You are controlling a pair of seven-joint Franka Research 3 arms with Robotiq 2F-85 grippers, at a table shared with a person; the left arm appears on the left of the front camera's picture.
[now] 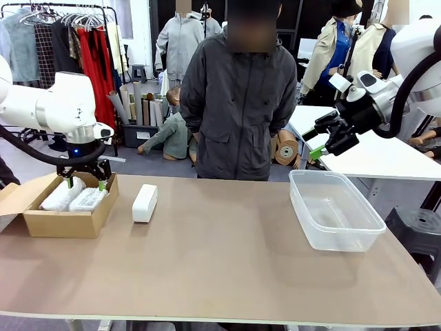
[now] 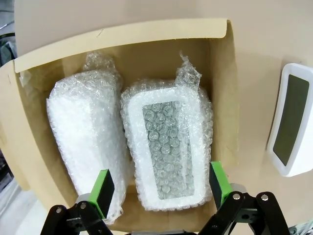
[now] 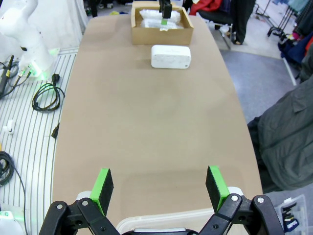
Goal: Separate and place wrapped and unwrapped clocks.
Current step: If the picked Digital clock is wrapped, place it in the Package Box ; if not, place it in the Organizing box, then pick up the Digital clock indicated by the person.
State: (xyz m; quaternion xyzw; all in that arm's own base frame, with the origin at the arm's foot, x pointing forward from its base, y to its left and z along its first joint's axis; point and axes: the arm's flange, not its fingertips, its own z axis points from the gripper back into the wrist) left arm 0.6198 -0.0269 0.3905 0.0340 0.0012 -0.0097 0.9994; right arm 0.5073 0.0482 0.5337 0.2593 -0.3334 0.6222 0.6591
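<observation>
Two wrapped clocks lie side by side in the brown cardboard box [image 1: 65,219]: one [image 2: 83,137] on its side, the other [image 2: 166,142] face up, both in bubble wrap [image 1: 88,199]. My left gripper [image 2: 161,188] hangs open just above the face-up one, its green pads either side of it, holding nothing; from the front it [image 1: 86,183] hovers over the box. The unwrapped clock [image 1: 145,203] is a bare white block standing on the table right of the box [image 2: 292,128] [image 3: 170,56]. My right gripper [image 1: 318,150] is open and raised over the far right, above the tub [image 3: 159,186].
A clear plastic tub [image 1: 334,209] stands at the table's right side, with nothing in it. A person in a dark jacket [image 1: 238,103] stands at the far edge, hands not on the table. The brown tabletop [image 1: 220,262] between box and tub is bare but for the unwrapped clock.
</observation>
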